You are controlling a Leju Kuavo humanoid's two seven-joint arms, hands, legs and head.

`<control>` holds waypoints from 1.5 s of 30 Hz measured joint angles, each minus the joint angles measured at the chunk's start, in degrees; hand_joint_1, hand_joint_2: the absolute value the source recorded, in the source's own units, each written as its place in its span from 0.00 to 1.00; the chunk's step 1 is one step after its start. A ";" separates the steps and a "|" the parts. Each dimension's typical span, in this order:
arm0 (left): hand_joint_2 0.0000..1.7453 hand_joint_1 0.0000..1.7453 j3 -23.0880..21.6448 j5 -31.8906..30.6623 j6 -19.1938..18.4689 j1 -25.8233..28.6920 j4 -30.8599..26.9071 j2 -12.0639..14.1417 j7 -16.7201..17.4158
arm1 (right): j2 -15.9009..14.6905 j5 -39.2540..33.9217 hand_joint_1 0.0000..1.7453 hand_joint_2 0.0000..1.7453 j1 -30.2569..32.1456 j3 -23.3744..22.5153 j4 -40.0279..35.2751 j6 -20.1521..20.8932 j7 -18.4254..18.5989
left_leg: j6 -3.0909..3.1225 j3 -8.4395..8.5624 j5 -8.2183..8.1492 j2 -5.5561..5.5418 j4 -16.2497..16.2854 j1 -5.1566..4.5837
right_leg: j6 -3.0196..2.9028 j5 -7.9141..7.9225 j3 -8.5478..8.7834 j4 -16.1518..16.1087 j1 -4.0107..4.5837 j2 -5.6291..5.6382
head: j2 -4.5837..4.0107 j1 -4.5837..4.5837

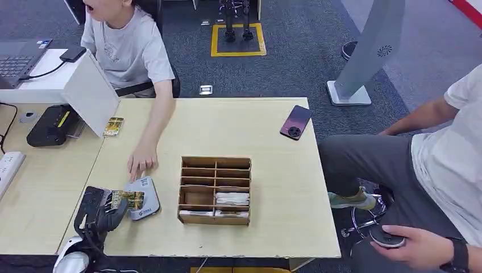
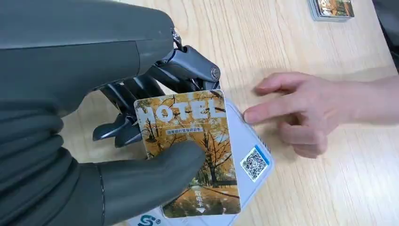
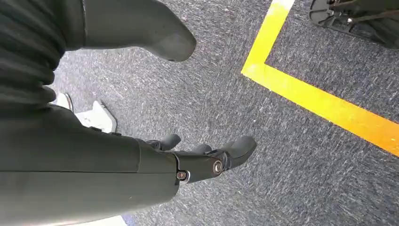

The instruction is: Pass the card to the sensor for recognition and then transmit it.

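My left hand (image 1: 104,209) pinches a hotel card (image 1: 128,199) with an autumn-tree print between thumb and fingers. In the left wrist view the card (image 2: 193,150) lies flat over the white card sensor (image 2: 251,155), which carries a QR code. The sensor (image 1: 145,200) sits near the table's front left. A person's hand (image 1: 141,162) rests on the table just behind the sensor, and its fingertips (image 2: 251,115) touch the sensor's edge. My right hand (image 3: 202,155) hangs over the grey carpet, fingers apart and holding nothing.
A wooden compartment box (image 1: 215,190) stands right of the sensor. A stack of cards (image 1: 113,126) lies beside a white stand (image 1: 91,91) at the back left. A phone (image 1: 295,121) lies at the back right. A second person sits at the right (image 1: 449,170).
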 joint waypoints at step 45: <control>1.00 1.00 -0.04 -17.07 9.46 -3.43 6.69 -2.43 0.73 | 0.46 -0.20 0.00 1.00 -0.09 1.36 0.00 0.17 0.46 | 0.02 0.18 0.01 -0.08 0.00 -0.01 | 0.00 0.00 0.25 0.00 0.00 -0.08 | 0.00 0.00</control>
